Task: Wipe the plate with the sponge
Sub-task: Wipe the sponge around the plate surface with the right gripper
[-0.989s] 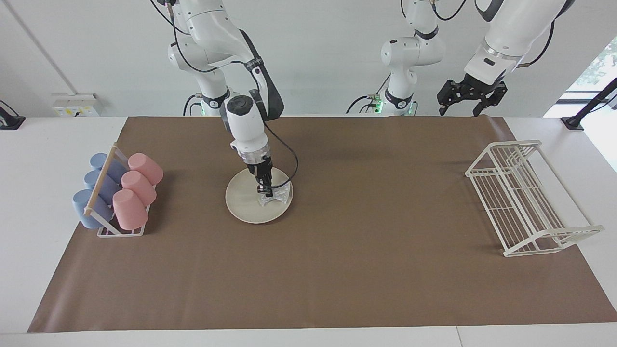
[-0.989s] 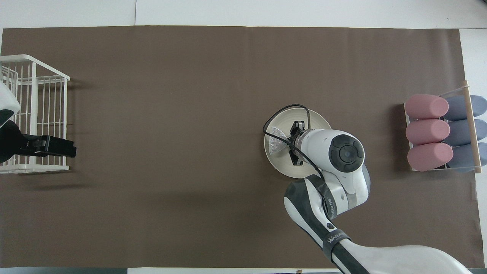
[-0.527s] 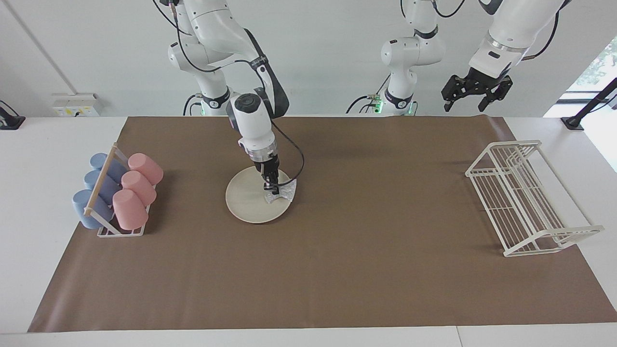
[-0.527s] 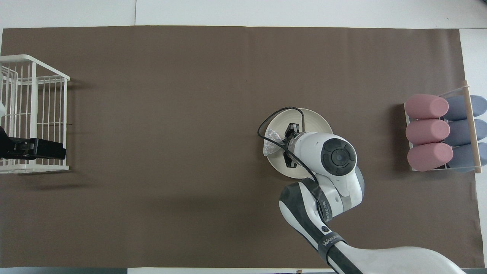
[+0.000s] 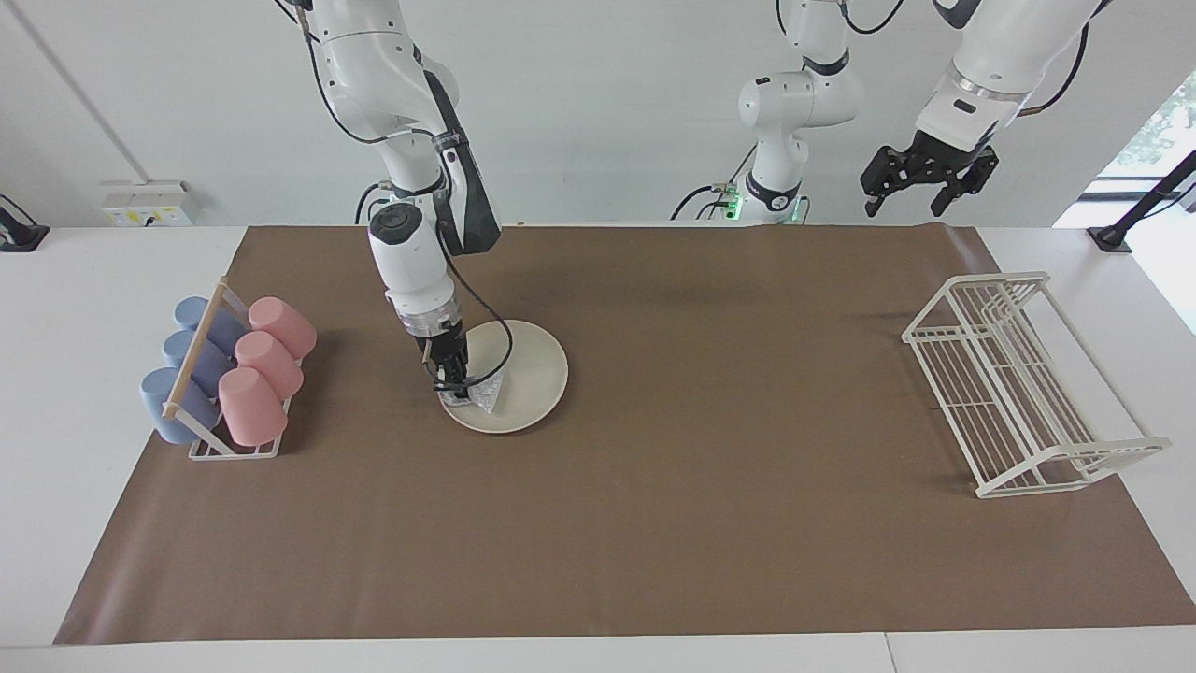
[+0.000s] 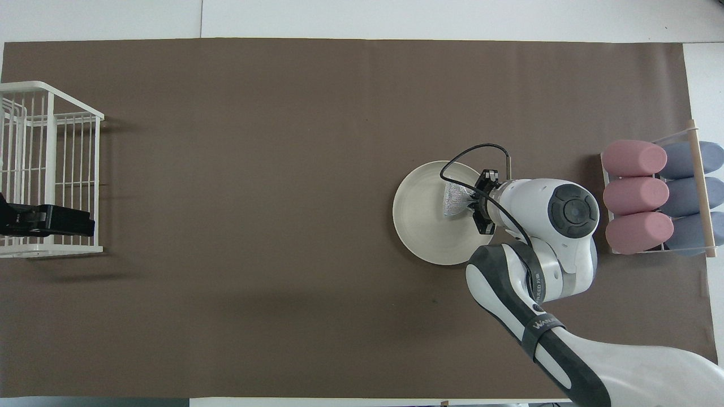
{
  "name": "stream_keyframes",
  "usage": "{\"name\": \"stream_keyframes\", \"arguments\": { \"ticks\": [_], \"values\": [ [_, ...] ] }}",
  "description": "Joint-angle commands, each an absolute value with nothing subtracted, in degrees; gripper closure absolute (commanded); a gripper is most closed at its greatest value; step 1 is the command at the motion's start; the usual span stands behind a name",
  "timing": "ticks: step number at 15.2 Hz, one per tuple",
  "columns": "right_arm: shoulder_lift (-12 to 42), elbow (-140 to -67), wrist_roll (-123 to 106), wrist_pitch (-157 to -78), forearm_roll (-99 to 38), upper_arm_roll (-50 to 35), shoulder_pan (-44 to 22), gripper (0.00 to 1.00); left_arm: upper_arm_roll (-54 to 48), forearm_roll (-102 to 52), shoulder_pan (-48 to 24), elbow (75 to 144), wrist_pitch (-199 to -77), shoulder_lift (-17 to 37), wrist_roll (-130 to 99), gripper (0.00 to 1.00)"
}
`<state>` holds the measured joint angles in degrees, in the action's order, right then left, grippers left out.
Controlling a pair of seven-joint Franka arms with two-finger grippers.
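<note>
1. Facing view: our right gripper (image 5: 452, 385), clamped on the sponge (image 5: 478, 397), has swept across the plate (image 5: 523, 374), from near its middle to the edge nearest the cup rack (image 5: 229, 383). We judge this a wiping stroke, so the wipe is well under way.
2. Facing view: our left gripper (image 5: 928, 180) waits raised, jaws wide and empty, over the mat's edge near the wire rack (image 5: 1018, 383); it has lifted slightly.
3. Overhead view: the sponge (image 6: 454, 199) lies on the plate (image 6: 421, 217), at the side toward the cup rack (image 6: 659, 195), pinched by the right gripper (image 6: 474, 202).
4. Overhead view: the plate is round, smooth, cream and shallow-rimmed. The sponge is a crumpled, glittery, silvery pad, soft and irregular. The plate has not shifted on the mat.
</note>
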<state>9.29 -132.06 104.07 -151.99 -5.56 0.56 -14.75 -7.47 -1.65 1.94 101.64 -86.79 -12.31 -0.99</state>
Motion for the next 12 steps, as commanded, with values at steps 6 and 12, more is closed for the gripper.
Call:
{"name": "stream_keyframes", "arguments": {
  "ticks": [6,12],
  "values": [
    [9.7,-133.6,110.2,-150.2,-5.2,0.3,-18.0,1.00,-8.3,-1.2,1.8,101.7,-85.8,-15.0,-1.2,0.00],
    [10.3,-130.5,120.7,-150.5,-5.2,0.4,-26.1,1.00,-7.9,-1.2,1.7,102.7,-80.6,-16.8,-1.0,0.00]
  ]
}}
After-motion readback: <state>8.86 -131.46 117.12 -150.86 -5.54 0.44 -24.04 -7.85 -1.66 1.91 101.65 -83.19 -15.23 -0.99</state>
